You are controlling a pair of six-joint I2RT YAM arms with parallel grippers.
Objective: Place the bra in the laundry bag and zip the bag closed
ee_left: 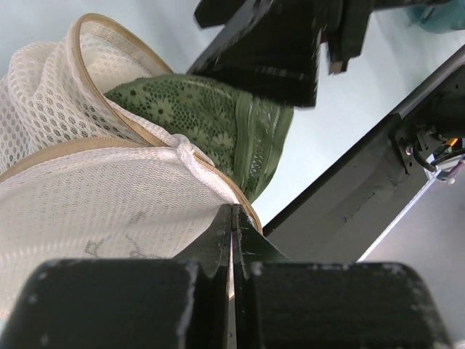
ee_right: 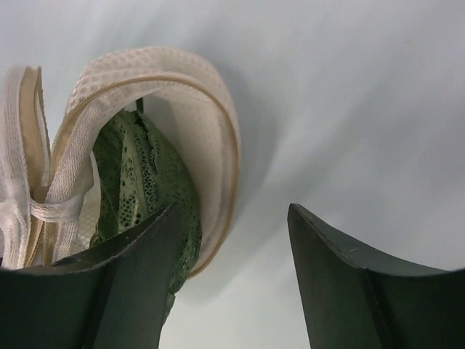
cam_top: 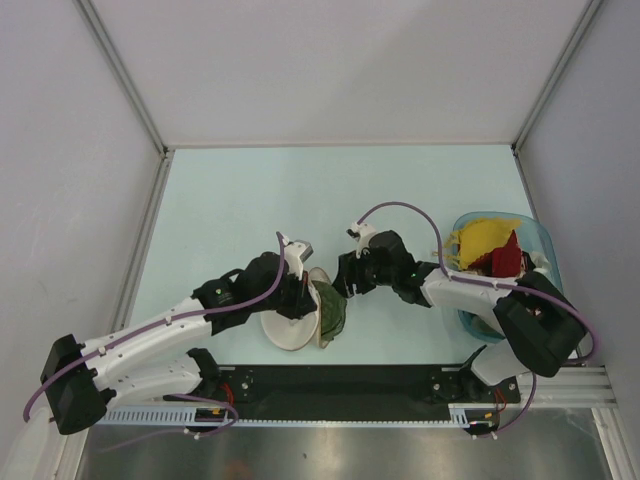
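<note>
The left tool (ee_left: 231, 216) is pressed together, pinching the laundry bag (ee_left: 94, 189) at its rim. The right tool (ee_right: 232, 211) is spread wide and grips nothing, one finger just beside the bra (ee_right: 138, 174), which sits partly inside the open bag on the counter (cam_top: 240, 200).

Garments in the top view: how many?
3. The green bra, partly in the laundry bag at centre; a yellow garment and a red garment in the blue tub, which may hide more.

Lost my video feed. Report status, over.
Left gripper shut on bag rim. Right gripper open beside bra. Bra partly inside, bag unzipped. Nothing blocking.
</note>
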